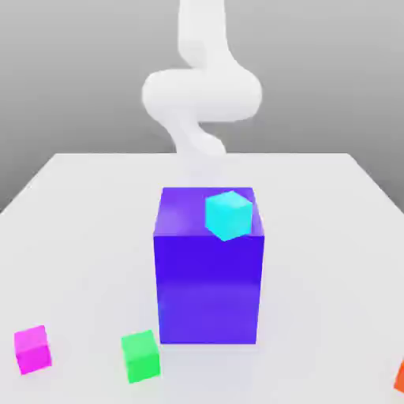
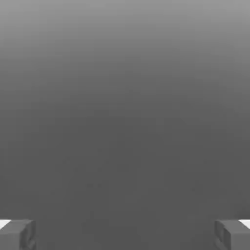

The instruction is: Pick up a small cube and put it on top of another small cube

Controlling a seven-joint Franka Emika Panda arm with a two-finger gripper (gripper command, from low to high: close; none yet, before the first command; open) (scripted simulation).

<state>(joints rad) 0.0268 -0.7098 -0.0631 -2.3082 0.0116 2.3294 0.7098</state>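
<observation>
The small magenta cube (image 1: 32,349) is sitting on the white counter (image 1: 331,237) near the front edge, far over on the exterior view's left, with nothing touching it. Just along from it, a small green cube (image 1: 140,357) is resting on the counter too, close to the front lower corner of the big blue-violet block (image 1: 207,292), which is standing in the middle. A small cyan cube (image 1: 229,215) is perching on top of that block, toward its right edge. At the exterior view's right edge, a sliver of something orange (image 1: 400,377) is peeking in. The white arm (image 1: 201,95) is looming well behind the block, high above the counter and well apart from every cube. In the hand view, the end effector (image 2: 125,234) is standing wide, its two grey fingertips (image 2: 17,234) spread to opposite corners with nothing between them, looking out over plain grey. So by my reading, nothing is done yet: the approach, the grasp, the lift and the stacking onto another small cube are all still ahead.
</observation>
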